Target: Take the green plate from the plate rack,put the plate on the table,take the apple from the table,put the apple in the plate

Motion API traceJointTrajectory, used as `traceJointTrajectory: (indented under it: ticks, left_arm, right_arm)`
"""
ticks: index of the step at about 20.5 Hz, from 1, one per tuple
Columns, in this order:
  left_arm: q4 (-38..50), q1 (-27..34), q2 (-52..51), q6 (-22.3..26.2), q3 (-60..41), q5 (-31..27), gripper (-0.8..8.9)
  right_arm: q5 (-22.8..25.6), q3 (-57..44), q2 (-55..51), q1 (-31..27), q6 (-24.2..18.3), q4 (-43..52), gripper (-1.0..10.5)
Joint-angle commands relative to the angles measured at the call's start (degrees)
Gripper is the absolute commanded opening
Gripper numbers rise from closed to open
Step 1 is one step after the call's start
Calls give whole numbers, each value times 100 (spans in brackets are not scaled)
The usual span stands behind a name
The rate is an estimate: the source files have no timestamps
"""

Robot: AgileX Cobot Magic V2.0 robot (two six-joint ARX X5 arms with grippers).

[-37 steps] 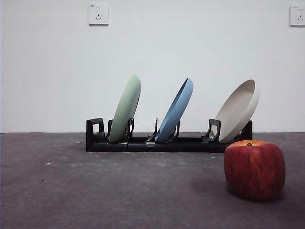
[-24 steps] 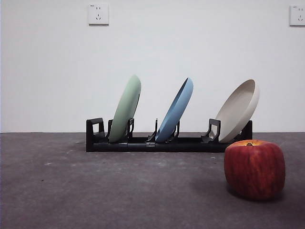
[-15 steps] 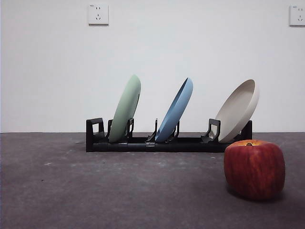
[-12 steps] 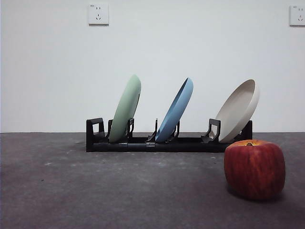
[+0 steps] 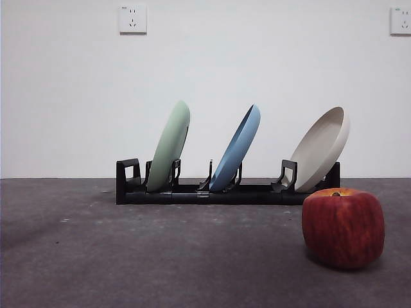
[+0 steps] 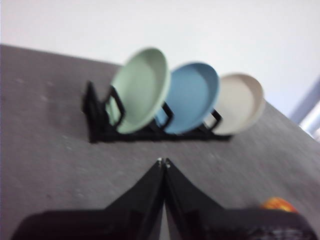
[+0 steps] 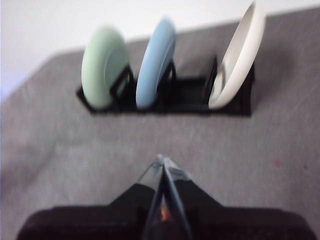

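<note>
Looks like a lab test bench, not a kitchen: bare white wall, two sockets high up (no cabinets or sink), plain grey table holding just a rack of plates and a red apple.
</note>
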Motion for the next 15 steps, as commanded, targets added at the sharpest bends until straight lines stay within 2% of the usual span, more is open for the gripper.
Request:
traceJointTrajectory:
  ticks: [1,5,10,12,15]
  left_arm:
    - [-304,15,422,457,354,308,-6]
    - [-892,15,1014,1012,828,820,-7]
    - [-1742,9,1609,1681,1239,1394,-7]
    - [-1982,2,1738,1840,1266,1576,-7]
    - [-2168,4,1753,1912,1266,1539,-4]
  right_arm:
    - [-26,411,393,13,-750,-629,-12]
    - [-57,909,894,13,-1088,-1537,-11]
    - [-494,1139,1285,92,-1294,-2358,-12]
    - [-490,1139,1379,153,-1318,-2660,-11]
    - [-466,1139,1447,175,-1318,-2839,-10]
